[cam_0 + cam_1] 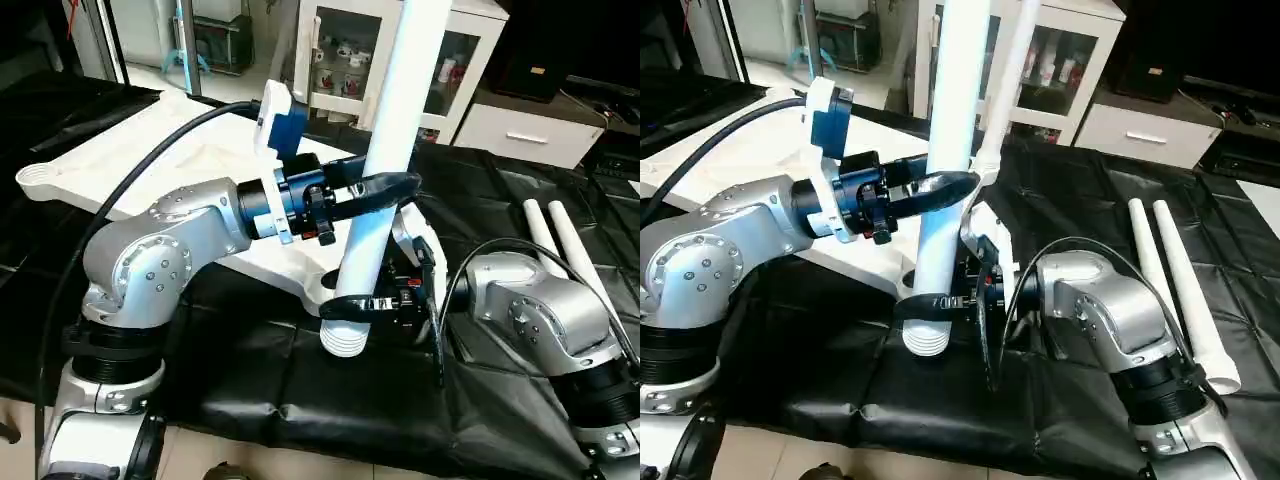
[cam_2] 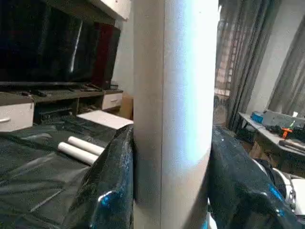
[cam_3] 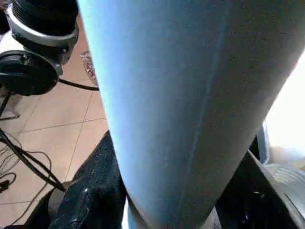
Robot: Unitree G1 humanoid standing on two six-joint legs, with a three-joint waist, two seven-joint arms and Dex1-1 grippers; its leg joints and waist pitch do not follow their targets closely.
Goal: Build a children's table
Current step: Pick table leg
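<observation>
white leg (image 1: 385, 150), black cloth (image 1: 300, 390)

Upright leg (image 1: 950, 150) in both grippers

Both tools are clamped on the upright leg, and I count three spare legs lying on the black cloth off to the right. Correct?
Not quite: two spare legs lie on the black cloth, not three, as the right eye view shows. The rest holds: the left tool grips the upright leg partway up, and the right tool grips it near its ribbed lower end.
</observation>
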